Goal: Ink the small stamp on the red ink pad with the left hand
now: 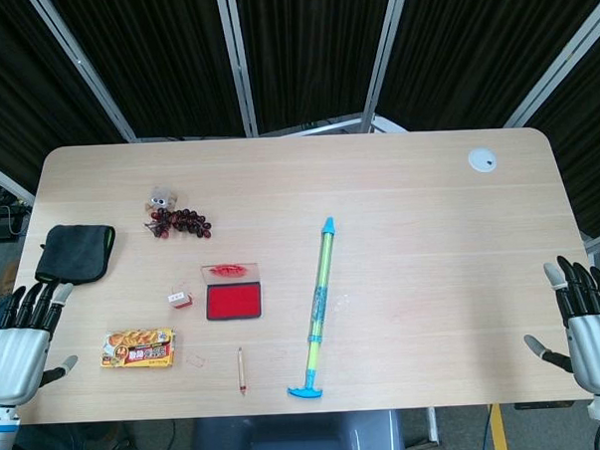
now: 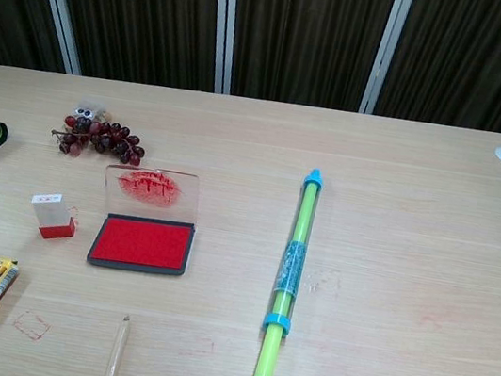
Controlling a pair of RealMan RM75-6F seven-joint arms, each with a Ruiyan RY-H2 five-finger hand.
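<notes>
The small stamp (image 1: pixel 179 297) (image 2: pixel 52 216) lies on the table just left of the red ink pad (image 1: pixel 233 304) (image 2: pixel 142 244), white-bodied with a red end. The pad is open, its clear lid (image 1: pixel 230 273) (image 2: pixel 153 186) smeared with red ink and tipped up behind it. My left hand (image 1: pixel 24 342) hangs off the table's left front edge, fingers spread, holding nothing, well to the left of the stamp. My right hand (image 1: pixel 586 324) is at the right front edge, open and empty too. Neither hand shows in the chest view.
A bunch of dark grapes (image 1: pixel 179 223) and a small toy (image 1: pixel 160 198) lie behind the pad. A dark cloth (image 1: pixel 75 252) sits far left, a snack packet (image 1: pixel 137 349) front left, a pencil (image 1: pixel 242 370) in front, a long green-blue tube (image 1: pixel 319 309) to the right.
</notes>
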